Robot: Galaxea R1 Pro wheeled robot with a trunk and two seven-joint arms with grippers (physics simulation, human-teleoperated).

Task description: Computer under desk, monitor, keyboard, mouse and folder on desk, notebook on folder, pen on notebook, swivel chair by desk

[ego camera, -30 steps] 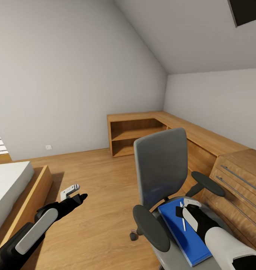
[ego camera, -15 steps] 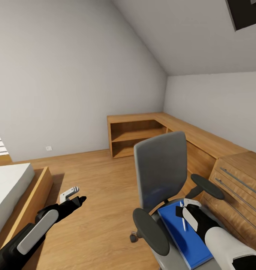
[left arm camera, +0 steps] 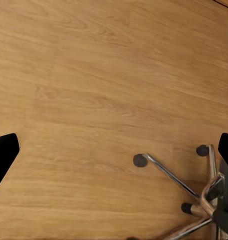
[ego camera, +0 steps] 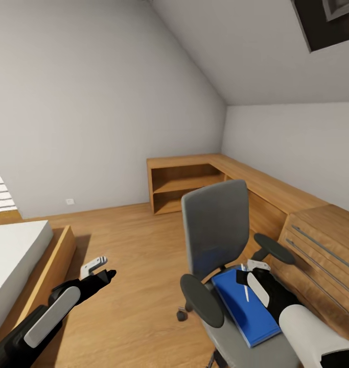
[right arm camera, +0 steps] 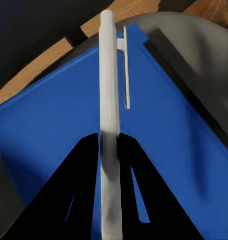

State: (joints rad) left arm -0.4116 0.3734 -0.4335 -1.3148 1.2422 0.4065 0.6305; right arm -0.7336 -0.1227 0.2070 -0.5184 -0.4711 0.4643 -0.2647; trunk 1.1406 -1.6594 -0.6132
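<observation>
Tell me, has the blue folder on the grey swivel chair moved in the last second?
No. The blue folder lies at the same spot on the grey swivel chair's seat; only the camera shifted.

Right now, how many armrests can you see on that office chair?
2. One armrest sits at the seat's near side, left of the blue folder; the other armrest is on the far side, beside the wooden drawers.

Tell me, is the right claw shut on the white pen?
Yes, the right claw grips the white pen between both fingers, above the blue folder.

Black arms [ego camera: 46, 319] with grey-white panels (jaws black, tips black).
</observation>
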